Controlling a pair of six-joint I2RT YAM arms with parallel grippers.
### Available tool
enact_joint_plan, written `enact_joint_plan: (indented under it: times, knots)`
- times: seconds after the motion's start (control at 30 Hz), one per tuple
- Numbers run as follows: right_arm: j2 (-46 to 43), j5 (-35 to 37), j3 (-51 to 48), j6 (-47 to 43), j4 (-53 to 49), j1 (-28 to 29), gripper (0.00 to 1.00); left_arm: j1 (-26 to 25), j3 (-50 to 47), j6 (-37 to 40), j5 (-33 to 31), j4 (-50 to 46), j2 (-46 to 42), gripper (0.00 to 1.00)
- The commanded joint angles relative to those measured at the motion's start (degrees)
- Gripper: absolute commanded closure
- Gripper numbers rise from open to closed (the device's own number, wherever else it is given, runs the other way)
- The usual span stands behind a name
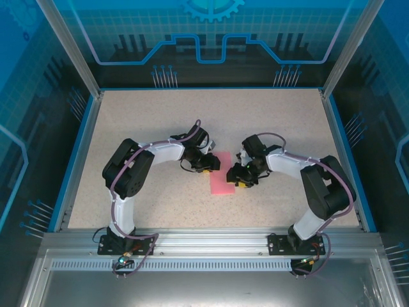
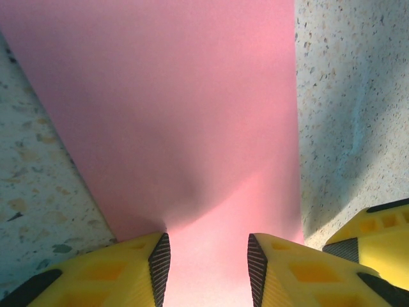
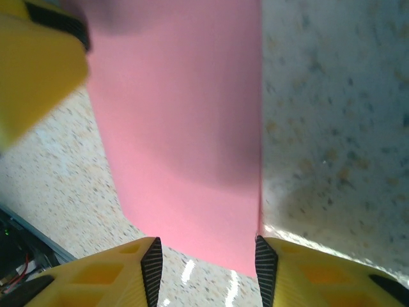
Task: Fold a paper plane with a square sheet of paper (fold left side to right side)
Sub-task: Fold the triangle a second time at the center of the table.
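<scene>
The pink sheet of paper [image 1: 222, 179] lies flat on the speckled table as a narrow rectangle, with no pointed paper plane shape to it. My left gripper [image 1: 214, 164] stands at the sheet's far left edge. In the left wrist view its yellow fingers [image 2: 137, 272] are open over the paper [image 2: 192, 115], gripping nothing. At the sheet's right edge is my right gripper [image 1: 241, 178]. Seen from the right wrist, its jaws [image 3: 208, 259] are open astride the paper's near end [image 3: 185, 141], and its right fingertip sits at the paper's straight edge.
The speckled table [image 1: 140, 128] is ringed by a blue rim and clear enclosure walls. Both arms bend inward to the centre. A finger of the right gripper [image 2: 377, 240] shows beside the left one, and a left finger [image 3: 35, 57] shows in the right wrist view.
</scene>
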Motion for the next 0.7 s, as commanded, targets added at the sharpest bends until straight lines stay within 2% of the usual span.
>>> enact_joint_plan:
  times: [0.0,0.67]
  knots:
    - [0.0,-1.6,-2.4,0.3,-2.4,0.6,0.54,-0.8,-0.1,-0.4,0.4,-0.1,-0.5,0.59]
    - [0.7,-3.2,-2.2,2.8,0.9,1.7,0.58,-0.8,0.0,-0.3,0.4,-0.3,-0.1,0.59]
